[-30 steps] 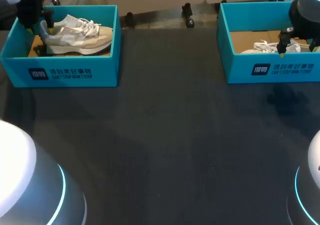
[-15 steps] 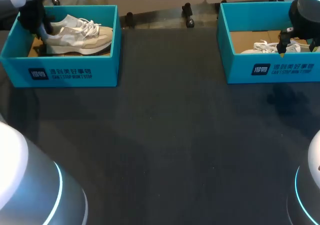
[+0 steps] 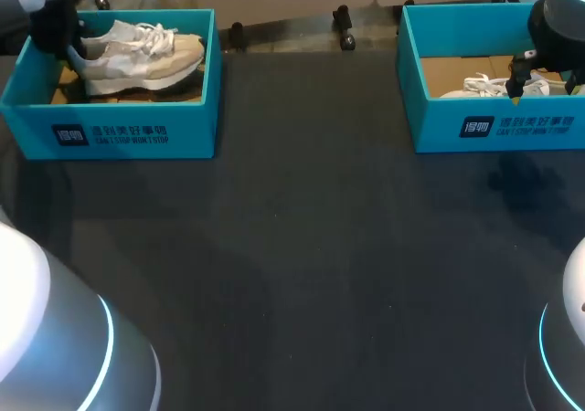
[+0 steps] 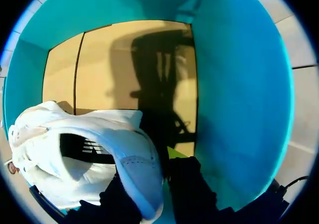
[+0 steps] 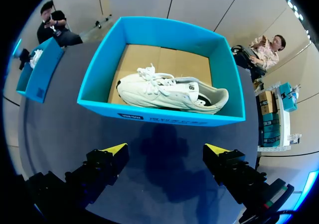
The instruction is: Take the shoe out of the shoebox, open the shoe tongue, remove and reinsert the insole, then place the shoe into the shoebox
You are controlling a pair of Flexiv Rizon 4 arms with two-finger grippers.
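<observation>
Since half a second ago the shoe (image 3: 137,53) has come up a little inside the left shoebox (image 3: 137,135). It now sits higher between the walls, and the left arm (image 3: 50,18) has risen together with it. On the right side nothing has moved.

The shoe is white and beige with white laces. It is inside the teal box, above the brown cardboard floor (image 4: 99,69). In the head view its heel points toward 9 o'clock and its toe toward 3 o'clock. The left fingers (image 4: 192,194) are closed on the heel, one dark finger on each side of its back edge. The left wrist view looks past the shoe's opening down to the box floor. This box stands at about 10 o'clock on the dark worktop (image 3: 320,247).

A second teal shoebox (image 5: 159,115) stands at about 2 o'clock, well apart from the first one. Another white shoe (image 5: 169,92) lies in it on the cardboard.

The right fingers (image 5: 107,164) are spread wide, their yellow tips far from each other, and they grip nothing. They hang near the front wall of this second box and touch neither the box nor the shoe in it.
</observation>
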